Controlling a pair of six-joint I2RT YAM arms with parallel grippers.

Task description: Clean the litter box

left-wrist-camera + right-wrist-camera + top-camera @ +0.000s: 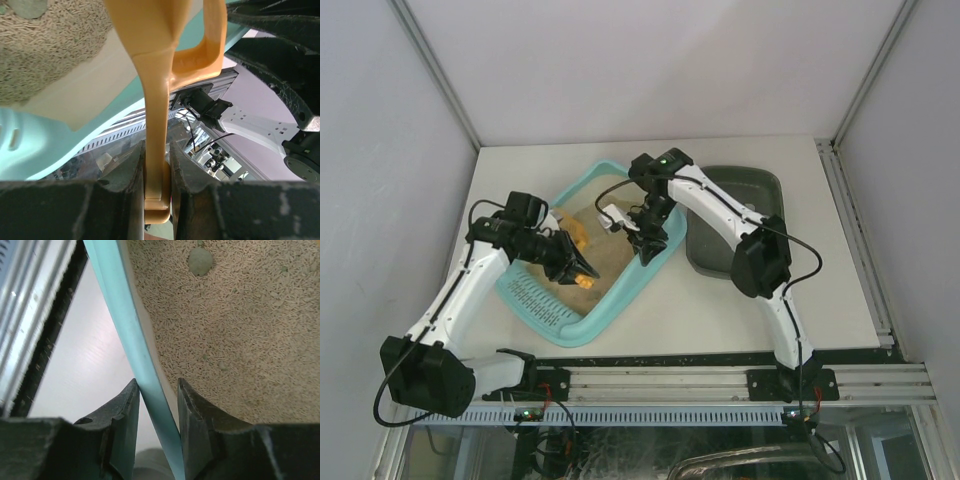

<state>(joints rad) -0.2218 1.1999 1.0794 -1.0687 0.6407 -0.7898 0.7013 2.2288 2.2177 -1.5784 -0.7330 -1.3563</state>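
Litter box [620, 300] sat on the table [800, 300], a bit left of centre and angled. Slotted grate [535, 295] was at its near-left end, tan litter [613, 265] inside. Dark grey tray [735, 215] lay just beside it, to the far right.

Right gripper [157, 385] straddled the box's right rim, one finger outside and one inside above the litter. The jaws looked clamped on the wall, bracing the box.

Left gripper [157, 160] was clenched on the handle of an orange scoop [165, 60], which hung over the litter near the box's left side. Scoop head was out of the wrist frame and tiny in the top view, so couldn't tell if it was loaded.

One grey-green clump [200, 261] lay on the litter surface, well apart from the right fingers. Smaller specks nearby were too small to call.

Step, as judged: scooping phase. Box steadied, tool in hand, waste not yet out.

Next move probably calls for:
- Left arm tips the scoop head down, slides it under the clump, lifts and sifts.
- It then carries the load toward the grey tray.
- The right arm sits between scoop and tray, so the path needs clearance.
- Right grip should hold so the box doesn't skid.
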